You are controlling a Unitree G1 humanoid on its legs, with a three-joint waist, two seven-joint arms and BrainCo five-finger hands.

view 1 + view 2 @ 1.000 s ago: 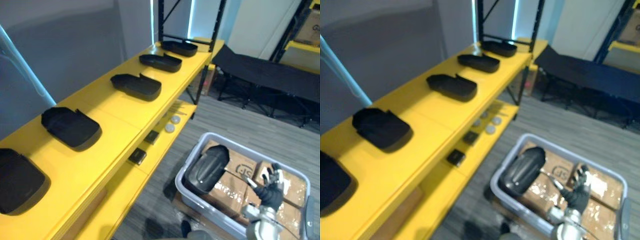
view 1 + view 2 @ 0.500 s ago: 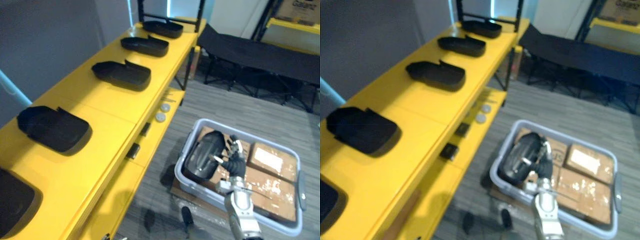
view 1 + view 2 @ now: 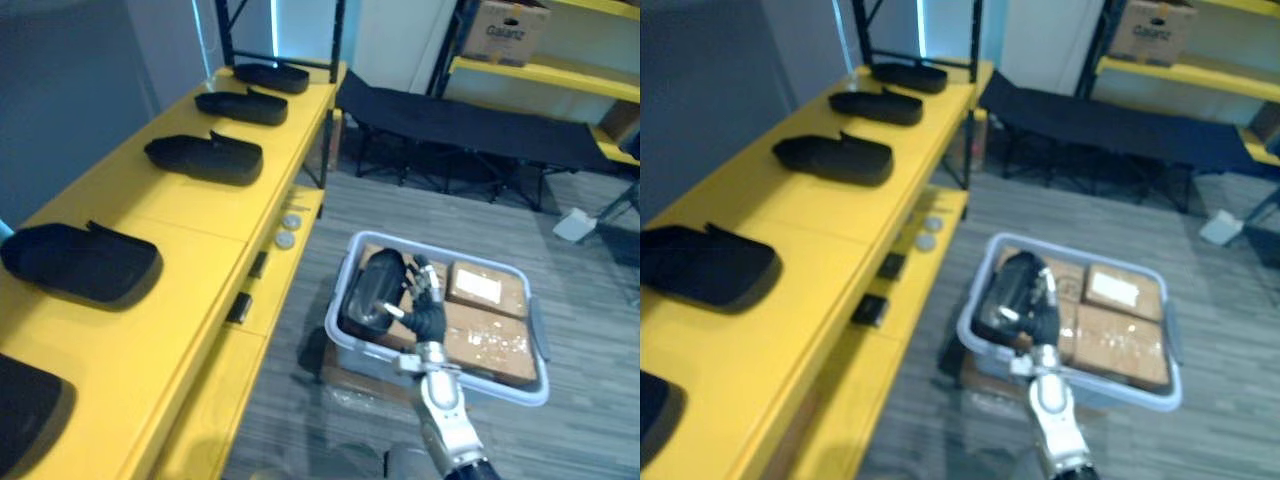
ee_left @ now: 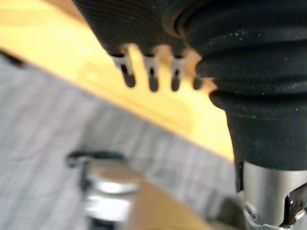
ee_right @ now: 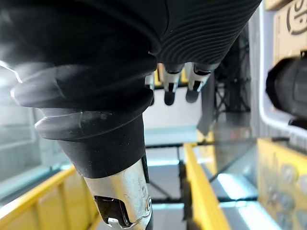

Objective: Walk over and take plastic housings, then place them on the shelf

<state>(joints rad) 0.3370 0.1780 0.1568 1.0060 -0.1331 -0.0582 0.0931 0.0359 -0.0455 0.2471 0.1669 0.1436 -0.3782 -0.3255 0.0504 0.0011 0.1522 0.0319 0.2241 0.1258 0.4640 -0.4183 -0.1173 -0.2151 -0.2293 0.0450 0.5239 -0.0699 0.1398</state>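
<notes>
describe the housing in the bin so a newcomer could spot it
Find the long yellow shelf; on the floor beside it sits a grey bin holding brown cardboard boxes. At the bin's end nearest the shelf a black plastic housing leans on those boxes, by the right hand. It is the only dark, rounded thing in the bin.

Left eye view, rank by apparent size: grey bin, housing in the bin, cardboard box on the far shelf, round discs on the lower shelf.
1. grey bin
2-3. housing and cardboard box: about alike. The box is farther off and cut by the frame.
4. round discs
</notes>
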